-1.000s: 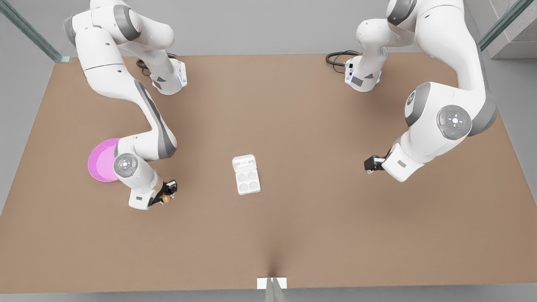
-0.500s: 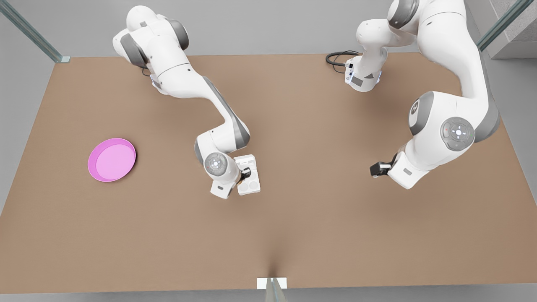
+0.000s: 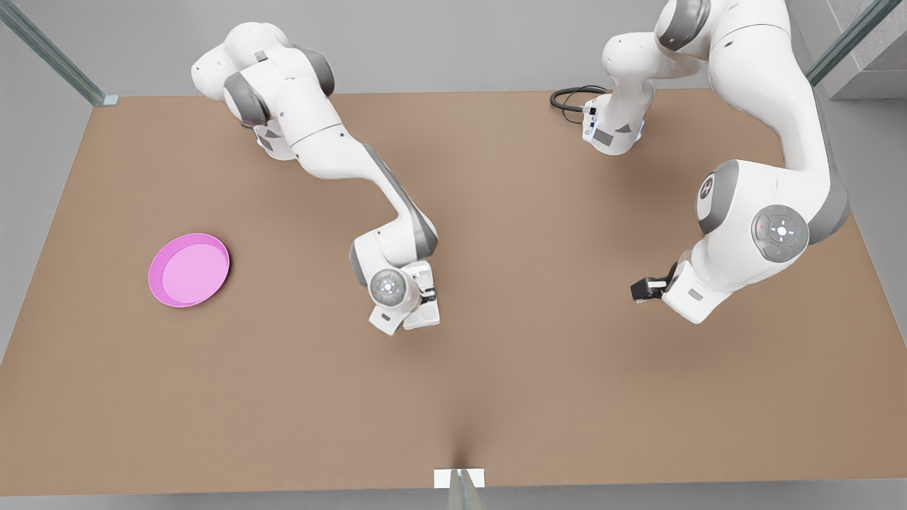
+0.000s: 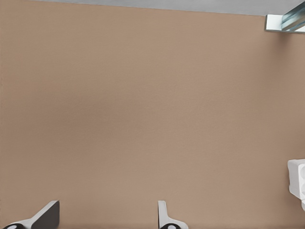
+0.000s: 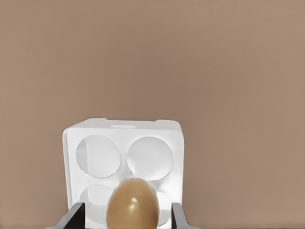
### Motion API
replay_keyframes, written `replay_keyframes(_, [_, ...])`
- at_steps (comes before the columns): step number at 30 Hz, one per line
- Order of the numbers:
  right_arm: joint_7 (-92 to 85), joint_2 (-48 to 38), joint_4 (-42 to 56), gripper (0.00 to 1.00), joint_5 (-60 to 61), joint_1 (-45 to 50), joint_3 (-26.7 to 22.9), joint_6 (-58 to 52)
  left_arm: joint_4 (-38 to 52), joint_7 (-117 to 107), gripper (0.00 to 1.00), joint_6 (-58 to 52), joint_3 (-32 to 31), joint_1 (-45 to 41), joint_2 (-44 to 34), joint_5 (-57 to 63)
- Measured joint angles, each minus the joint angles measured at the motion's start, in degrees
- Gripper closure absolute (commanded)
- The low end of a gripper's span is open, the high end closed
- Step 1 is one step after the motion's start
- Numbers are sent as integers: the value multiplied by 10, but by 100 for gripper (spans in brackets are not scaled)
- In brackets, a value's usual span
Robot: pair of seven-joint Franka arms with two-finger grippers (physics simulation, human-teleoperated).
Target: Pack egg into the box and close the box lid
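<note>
Four cups of the box [image 5: 123,171] lay directly below the egg [image 5: 132,203], which the right gripper [image 5: 127,213] pinched upright over a near cup. The left gripper [image 4: 106,217], fingers spread, waited well apart over bare table [image 3: 538,397].

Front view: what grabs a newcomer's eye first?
The right gripper, mid-table over the white box, holds the tan egg above its round cups. A pink plate sits alone toward the front view's left. The left gripper waits, open, over bare table on the front view's right.
</note>
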Motion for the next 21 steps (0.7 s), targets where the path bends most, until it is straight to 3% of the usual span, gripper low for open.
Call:
replay_keyframes(4, [17, 0, -2, 0, 0, 1, 0, -1, -4, -4, 0, -2, -3, -18, -4, -2])
replay_keyframes(8, [29, -24, -17, 0, -3, -23, 0, -2, -11, -35, 0, -6, -5, -121, -7, -4])
replay_keyframes(12, [-8, -226, -205, 0, -40, -216, -1, -18, -35, -89, 0, -7, -6, -204, -18, -4])
replay_keyframes(14, [-41, -312, -223, 0, -84, -352, -2, -49, -42, -122, 0, -5, -6, -254, -16, -2])
replay_keyframes(16, [-74, -347, -168, 0, -115, -427, 0, -97, -51, -159, 0, 3, -7, -300, -12, -2])
replay_keyframes(18, [-97, -366, -112, 0, -133, -513, 79, -146, -63, -201, 0, 14, -7, -336, -7, -3])
replay_keyframes(21, [-114, -420, -106, 0, -148, -518, 142, -199, -67, -277, 0, 45, -6, -380, 18, -4])
